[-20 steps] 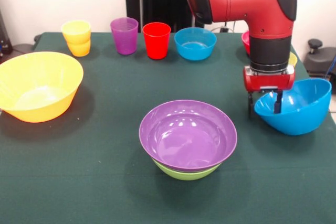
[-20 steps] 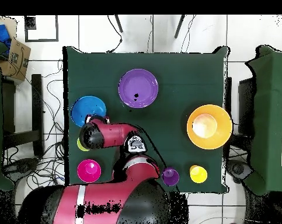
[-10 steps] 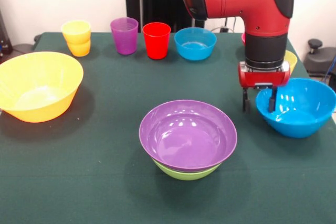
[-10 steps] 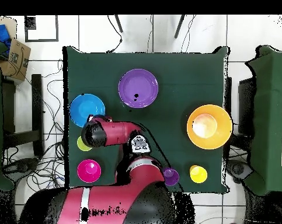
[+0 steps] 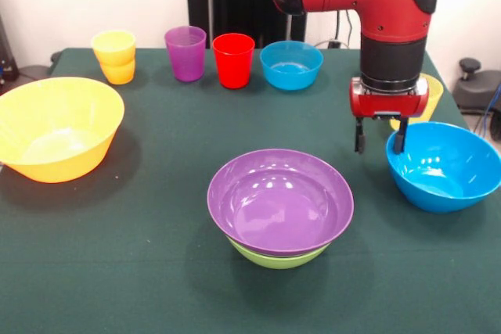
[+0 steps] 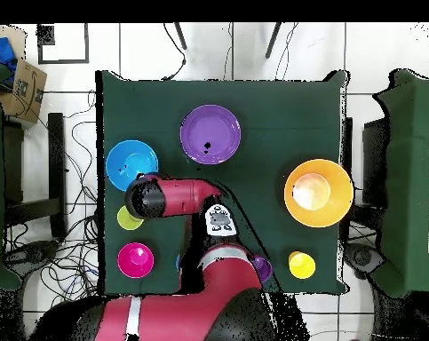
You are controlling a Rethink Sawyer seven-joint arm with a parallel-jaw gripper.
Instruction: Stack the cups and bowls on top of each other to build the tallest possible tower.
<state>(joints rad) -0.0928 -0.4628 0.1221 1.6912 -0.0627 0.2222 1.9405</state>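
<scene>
Two bowls make the tower (image 5: pixel 279 213) so far: a shiny purple bowl (image 5: pixel 279 199) sits inside a green bowl (image 5: pixel 275 256), and only a thin green edge peeks out below it. The pile stands near the middle of the dark green table (image 5: pixel 156 271); in the overhead view the purple bowl hides the green one. To one side of it in the front view sits the big blue bowl (image 5: pixel 442 166), flat on the table and well apart from the pile. The gripper (image 5: pixel 380 134) hangs just above the blue bowl's rim, with its two black fingers (image 5: pixel 399 137) spread apart and holding nothing; one finger is over the rim and the other is outside it. The red and black arm (image 5: pixel 368 5) comes down to it from above. A pale yellow cup (image 5: pixel 427 95) is partly hidden behind the arm. On the other side of the table sits the wide orange bowl (image 5: pixel 56 128), far from the pile. Along the back edge stand an orange-yellow cup (image 5: pixel 114 56), a purple cup (image 5: pixel 185 53), a red cup (image 5: pixel 233 60) and a small blue bowl (image 5: pixel 290 65) in a row. The overhead view also shows a red-pink bowl (image 6: pixel 135 259) near the arm's base.
</scene>
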